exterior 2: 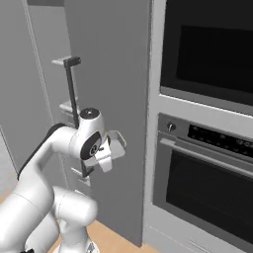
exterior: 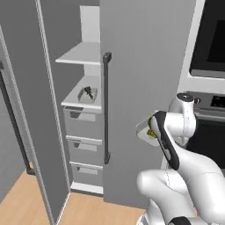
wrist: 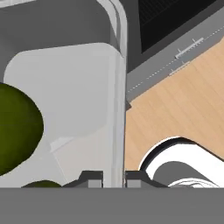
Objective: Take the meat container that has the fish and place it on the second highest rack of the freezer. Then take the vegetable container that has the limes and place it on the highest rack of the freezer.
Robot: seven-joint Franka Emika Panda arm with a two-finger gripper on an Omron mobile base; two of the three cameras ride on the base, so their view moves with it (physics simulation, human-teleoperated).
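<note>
The claw pinches the lime tray's wall; it should stay level going to the freezer's top shelf.

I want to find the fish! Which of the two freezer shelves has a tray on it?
The lower shelf. A pale tray with the dark fish sits on it, just above the grey drawers. The upper shelf is bare.

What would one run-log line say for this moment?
fish tray: on lower freezer shelf | gripper: shut on lime tray rim | limes: inside | top shelf: pending
</note>
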